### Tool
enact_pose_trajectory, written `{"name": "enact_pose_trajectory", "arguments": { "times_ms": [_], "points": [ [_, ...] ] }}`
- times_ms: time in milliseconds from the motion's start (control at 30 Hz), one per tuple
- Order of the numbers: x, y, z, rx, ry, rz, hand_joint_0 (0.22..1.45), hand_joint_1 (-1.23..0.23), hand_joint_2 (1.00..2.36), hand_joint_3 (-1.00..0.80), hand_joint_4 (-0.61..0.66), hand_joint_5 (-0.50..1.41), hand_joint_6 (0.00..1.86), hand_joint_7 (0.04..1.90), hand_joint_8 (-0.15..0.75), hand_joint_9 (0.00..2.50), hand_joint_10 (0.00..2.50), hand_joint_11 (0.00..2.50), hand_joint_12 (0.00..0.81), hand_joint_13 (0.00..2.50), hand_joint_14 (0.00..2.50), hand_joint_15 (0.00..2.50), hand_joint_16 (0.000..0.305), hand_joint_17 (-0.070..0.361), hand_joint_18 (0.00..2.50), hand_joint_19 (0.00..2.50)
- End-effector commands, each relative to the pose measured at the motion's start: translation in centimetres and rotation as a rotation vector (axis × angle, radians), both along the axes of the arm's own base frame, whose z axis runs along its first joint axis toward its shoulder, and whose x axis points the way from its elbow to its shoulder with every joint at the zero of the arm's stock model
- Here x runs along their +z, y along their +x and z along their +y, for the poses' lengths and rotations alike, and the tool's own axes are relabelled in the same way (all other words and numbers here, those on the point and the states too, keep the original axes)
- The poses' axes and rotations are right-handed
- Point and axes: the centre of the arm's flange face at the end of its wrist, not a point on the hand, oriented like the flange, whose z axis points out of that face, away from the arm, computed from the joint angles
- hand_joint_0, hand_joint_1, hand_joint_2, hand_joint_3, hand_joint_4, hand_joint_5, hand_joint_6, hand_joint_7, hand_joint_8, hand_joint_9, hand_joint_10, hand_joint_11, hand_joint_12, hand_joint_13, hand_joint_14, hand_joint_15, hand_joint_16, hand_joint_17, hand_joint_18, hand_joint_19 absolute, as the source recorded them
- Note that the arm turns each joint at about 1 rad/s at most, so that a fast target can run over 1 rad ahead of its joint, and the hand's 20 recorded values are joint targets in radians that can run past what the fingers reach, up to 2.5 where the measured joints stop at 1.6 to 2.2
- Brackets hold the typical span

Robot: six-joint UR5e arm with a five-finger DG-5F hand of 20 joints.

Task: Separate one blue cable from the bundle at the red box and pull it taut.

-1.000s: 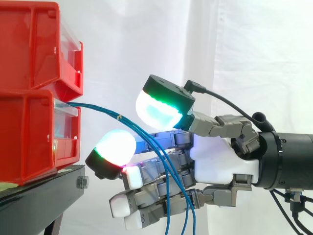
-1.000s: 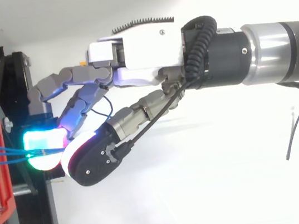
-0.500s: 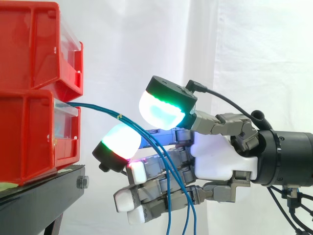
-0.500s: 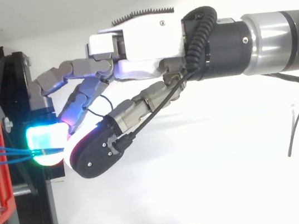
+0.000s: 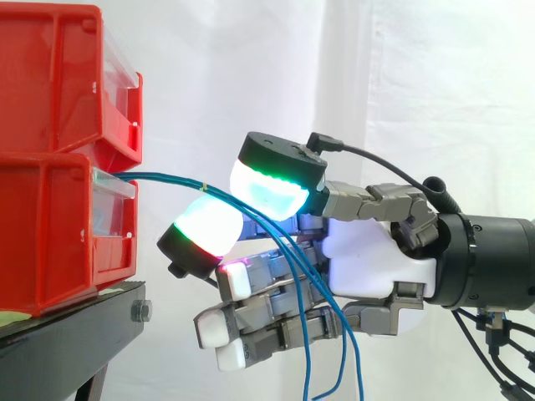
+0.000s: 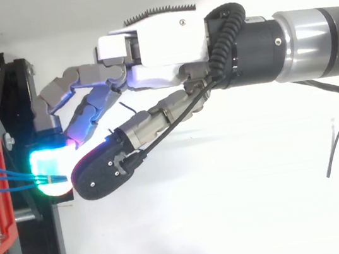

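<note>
Once checked against the state a second ago, note the change: arm (image 6: pixel 316 41) raised slightly, hand (image 5: pixel 368 255) carried up with it, thumb pad (image 5: pixel 272 188) swung down and forward over the green-white finger pad (image 5: pixel 205 227). Result: grip narrowed to a pinch, with the cables (image 5: pixel 163 178) caught between the two pads. Other fingers curled beneath the palm, with the blue strands draped across them and hanging free below the hand.

Meaning for the task: grasp stage judged largely done, separation not. Appears to take in the whole bundle rather than one strand. No tension yet: visible sag between bin and pads. Expect a need to shed the surplus strands before drawing back.

Surroundings, by size:
- Curtain (image 5: pixel 435 83): behind the hand, well apart.
- Stand (image 5: pixel 67 334): below and ahead of the fingertips.
- Upper bin (image 5: pixel 58 75): ahead of the hand, above thumb level.
- Lower bin (image 5: pixel 50 225): straight ahead of the finger pad, near but apart; source of the cables, leaving its front at about thumb-pad height.
- Tie (image 5: pixel 205 187): small, yellow, wrapped round the strands just ahead of the pinch, on the bin side.

Obstructions:
- Tie: holds the strands together right beside the pinch; likely to resist splitting one out.
- Lower bin front: limits forward travel; keep any pull directed back, away from it.
- Stand edge: under the finger pad, not touching; avoid lowering.
</note>
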Motion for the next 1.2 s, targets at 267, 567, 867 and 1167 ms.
{"name": "enact_pose_trajectory", "arguments": {
  "times_ms": [267,567,867,1167],
  "points": [
    [0.12,0.16,0.41,0.001,-0.001,-0.006,0.55,-0.65,1.0,-0.44,0.09,-0.2,0.86,0.83,0.272,0.88,0.02,0.88,0.328,0.73,0.02,0.56,0.043,0.096,0.5,0.62],
    [0.26,0.18,0.5,0.0,-0.001,-0.009,0.52,-0.62,1.0,-0.5,0.1,-0.18,0.82,0.86,0.286,0.9,0.02,0.9,0.343,0.74,0.02,0.56,0.045,0.102,0.52,0.62],
    [0.14,0.19,0.5,0.0,0.001,-0.007,0.67,-0.84,1.01,-0.39,-0.05,-0.19,0.87,0.98,0.262,0.93,0.02,0.95,0.323,0.79,0.02,0.56,0.042,0.095,0.62,0.61],
    [0.14,0.21,0.62,0.002,0.002,-0.007,0.6,-0.74,1.02,-0.18,-0.06,-0.18,0.91,1.07,0.28,0.98,0.02,0.95,0.334,0.81,0.02,0.61,0.043,0.098,0.63,0.7]
  ]
}}
